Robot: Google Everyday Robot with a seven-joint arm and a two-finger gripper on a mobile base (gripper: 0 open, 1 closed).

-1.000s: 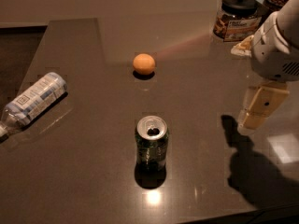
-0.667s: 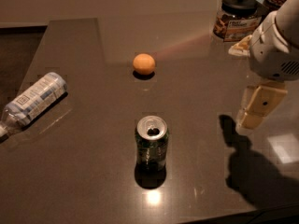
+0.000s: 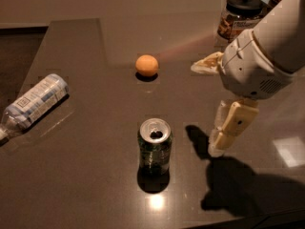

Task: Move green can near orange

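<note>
The green can stands upright on the dark table, near the front middle, with its silver top and opening showing. The orange lies further back, a good way beyond the can and apart from it. My gripper hangs down from the white arm at the right, about a can's width to the right of the can and not touching it. It holds nothing that I can see.
A clear plastic bottle lies on its side at the left edge. A dark-lidded jar stands at the back right. The table's front edge is close below the can.
My gripper has moved left and a little lower, closer to the green can. The can, the orange and the bottle have not moved.
</note>
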